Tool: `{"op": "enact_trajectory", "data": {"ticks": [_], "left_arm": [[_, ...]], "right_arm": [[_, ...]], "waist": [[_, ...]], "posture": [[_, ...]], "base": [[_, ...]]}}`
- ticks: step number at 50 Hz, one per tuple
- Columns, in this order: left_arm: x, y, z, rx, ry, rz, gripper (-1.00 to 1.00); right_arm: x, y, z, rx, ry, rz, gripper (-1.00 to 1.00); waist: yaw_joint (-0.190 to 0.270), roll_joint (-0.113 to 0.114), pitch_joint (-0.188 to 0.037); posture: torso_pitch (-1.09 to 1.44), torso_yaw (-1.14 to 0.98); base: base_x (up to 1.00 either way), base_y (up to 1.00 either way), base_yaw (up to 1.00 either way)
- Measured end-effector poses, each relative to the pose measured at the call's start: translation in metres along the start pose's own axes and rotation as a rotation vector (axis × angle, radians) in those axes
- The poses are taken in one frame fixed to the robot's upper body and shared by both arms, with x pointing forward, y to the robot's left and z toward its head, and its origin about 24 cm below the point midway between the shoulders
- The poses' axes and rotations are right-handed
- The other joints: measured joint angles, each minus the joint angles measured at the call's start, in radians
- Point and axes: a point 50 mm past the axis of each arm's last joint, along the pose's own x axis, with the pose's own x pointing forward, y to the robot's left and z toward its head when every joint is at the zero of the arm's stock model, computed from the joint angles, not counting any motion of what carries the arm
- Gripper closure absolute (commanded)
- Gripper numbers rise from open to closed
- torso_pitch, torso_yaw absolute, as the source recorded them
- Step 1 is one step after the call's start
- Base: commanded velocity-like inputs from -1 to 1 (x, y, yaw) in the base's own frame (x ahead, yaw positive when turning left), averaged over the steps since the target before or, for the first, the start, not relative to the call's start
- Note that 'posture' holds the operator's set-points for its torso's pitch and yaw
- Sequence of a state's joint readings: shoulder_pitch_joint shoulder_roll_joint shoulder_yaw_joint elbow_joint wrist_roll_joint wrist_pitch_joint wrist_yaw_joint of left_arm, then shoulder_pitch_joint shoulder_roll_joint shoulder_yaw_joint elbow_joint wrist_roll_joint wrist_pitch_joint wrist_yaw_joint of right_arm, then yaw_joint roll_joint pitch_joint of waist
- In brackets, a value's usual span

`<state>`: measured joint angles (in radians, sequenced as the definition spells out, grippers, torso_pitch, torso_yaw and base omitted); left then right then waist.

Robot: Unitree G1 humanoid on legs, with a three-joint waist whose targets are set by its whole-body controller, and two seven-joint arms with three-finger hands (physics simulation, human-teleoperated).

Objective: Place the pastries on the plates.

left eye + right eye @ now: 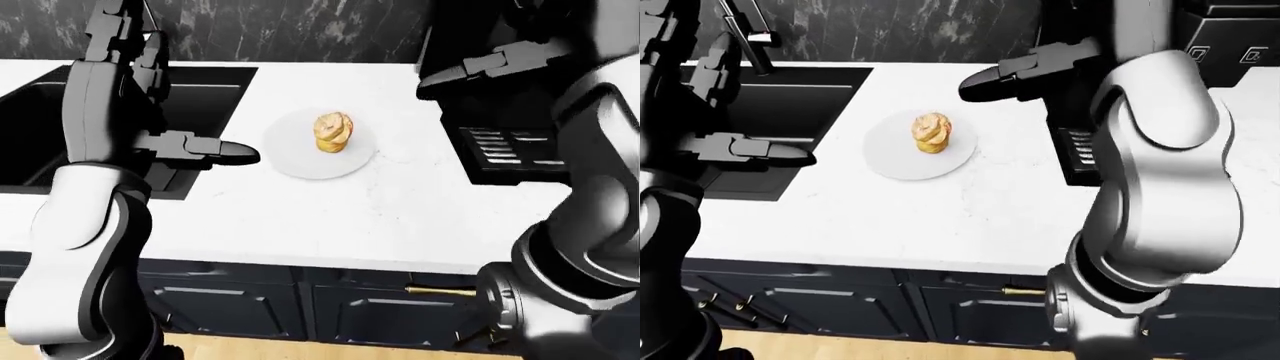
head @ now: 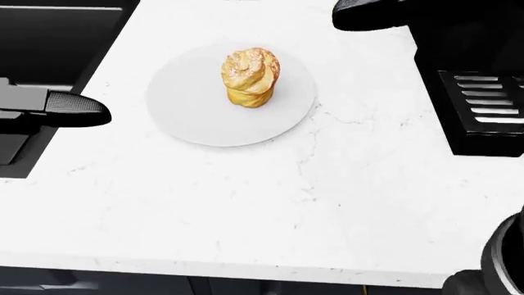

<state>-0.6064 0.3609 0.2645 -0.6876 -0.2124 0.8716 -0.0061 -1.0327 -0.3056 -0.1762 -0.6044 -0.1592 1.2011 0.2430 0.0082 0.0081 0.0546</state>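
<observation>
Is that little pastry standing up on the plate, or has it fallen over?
Upright. The pastry stands on its base near the middle of the white plate, swirled top upward, with neither hand touching it.

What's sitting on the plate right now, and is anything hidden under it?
One golden pastry stands upright near the middle of the white plate, with neither hand touching it. The plate rests on the white counter. The plate surface directly beneath the pastry is covered, so nothing there can be checked.

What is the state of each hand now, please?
Left hand: open, holding nothing.
Right hand: open, holding nothing, raised clear of the pastry.
</observation>
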Motion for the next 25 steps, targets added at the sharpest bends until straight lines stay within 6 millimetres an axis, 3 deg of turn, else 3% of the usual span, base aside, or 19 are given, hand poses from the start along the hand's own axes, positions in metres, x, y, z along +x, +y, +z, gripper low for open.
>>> {"op": "enact_trajectory", "data": {"ticks": [7,13,19,22,25], "left_arm": [[0.001,-0.001,0.003,0.004,-0.013,-0.006,-1.00],[0.003,-0.003,0.002,-0.003,-0.011,-0.016,-1.00],[0.006,-0.001,0.001,-0.003,-0.013,0.006,-1.00],[0.004,0.001,-0.003,-0.006,-0.005,0.012,-1.00],[0.003,-0.003,-0.006,-0.011,-0.001,-0.007,-1.00]], "right_arm": [[-0.024,-0.013,-0.001,0.029,0.014,-0.042,-1.00],[-0.039,-0.019,0.010,0.034,-0.026,-0.047,-1.00],[-0.057,-0.023,-0.004,0.085,0.005,-0.087,-1.00],[-0.059,-0.022,-0.009,0.097,0.023,-0.084,-1.00],[-0.063,-0.022,-0.017,0.107,0.035,-0.108,-1.00]], "waist": [[-0.002,0.001,0.006],[0.000,-0.002,0.007],[0.000,-0.007,0.005],[-0.006,0.000,-0.018],[-0.012,-0.009,-0.017]], "posture": [[0.00,0.00],[0.00,0.00],[0.00,0.00],[0.00,0.00],[0.00,0.00]], "base": [[0.00,0.00,0.00],[0.00,0.00,0.00],[-0.02,0.00,0.00],[-0.42,0.16,0.00],[-0.47,0.18,0.00]]}}
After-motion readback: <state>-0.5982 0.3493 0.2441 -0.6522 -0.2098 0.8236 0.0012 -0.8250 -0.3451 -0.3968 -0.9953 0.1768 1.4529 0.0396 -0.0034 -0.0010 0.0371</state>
